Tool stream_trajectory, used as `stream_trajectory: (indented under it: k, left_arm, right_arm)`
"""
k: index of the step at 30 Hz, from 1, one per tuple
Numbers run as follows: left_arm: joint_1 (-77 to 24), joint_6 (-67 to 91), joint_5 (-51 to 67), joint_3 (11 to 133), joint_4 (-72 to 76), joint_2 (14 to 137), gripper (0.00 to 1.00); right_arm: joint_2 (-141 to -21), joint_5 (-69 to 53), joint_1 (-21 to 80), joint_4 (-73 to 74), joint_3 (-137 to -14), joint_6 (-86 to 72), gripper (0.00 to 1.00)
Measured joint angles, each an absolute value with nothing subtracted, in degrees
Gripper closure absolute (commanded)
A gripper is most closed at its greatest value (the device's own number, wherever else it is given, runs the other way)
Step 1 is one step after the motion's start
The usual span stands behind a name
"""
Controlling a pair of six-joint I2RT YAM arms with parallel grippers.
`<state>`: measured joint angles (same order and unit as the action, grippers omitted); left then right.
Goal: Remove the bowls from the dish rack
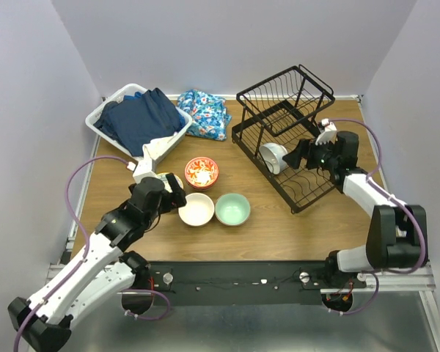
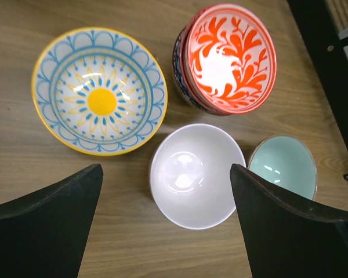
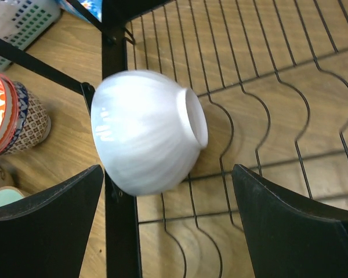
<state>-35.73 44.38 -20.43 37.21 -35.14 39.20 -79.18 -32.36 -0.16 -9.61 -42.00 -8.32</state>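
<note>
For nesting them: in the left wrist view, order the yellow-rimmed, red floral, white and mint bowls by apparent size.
yellow-rimmed bowl
red floral bowl and white bowl, about alike; red sits stacked, nearer the camera
mint bowl, partly hidden

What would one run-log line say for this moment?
left tool: open, over white bowl on table | right tool: open, short of tipped bowl in dish rack | also out: yellow-rimmed bowl, red-orange bowl, mint bowl

Wooden table point(image 1: 279, 227). Carries a white bowl point(image 2: 197, 174) between the left gripper's point(image 2: 165, 168) jaws, a mint green bowl point(image 2: 282, 165) beside its right jaw, and a yellow-rimmed bowl point(image 2: 98, 90) and a red-orange floral bowl stack point(image 2: 229, 58) beyond the tips. Also bears the black dish rack point(image 3: 122, 231) under the right gripper's point(image 3: 166, 169) jaws, plus a white laundry basket point(image 1: 105, 104) and a patterned cloth point(image 1: 205, 114) well apart from both.
</note>
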Motion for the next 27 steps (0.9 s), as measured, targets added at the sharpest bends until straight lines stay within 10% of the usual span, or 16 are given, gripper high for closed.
stream_trajectory:
  k: [27]
  left_arm:
    - [-35.7,31.9,-30.0,30.8,-33.3,14.5,0.01]
  right_arm:
    - [-95.6,-46.5,1.8,-13.5,-52.6,-2.9,0.00]
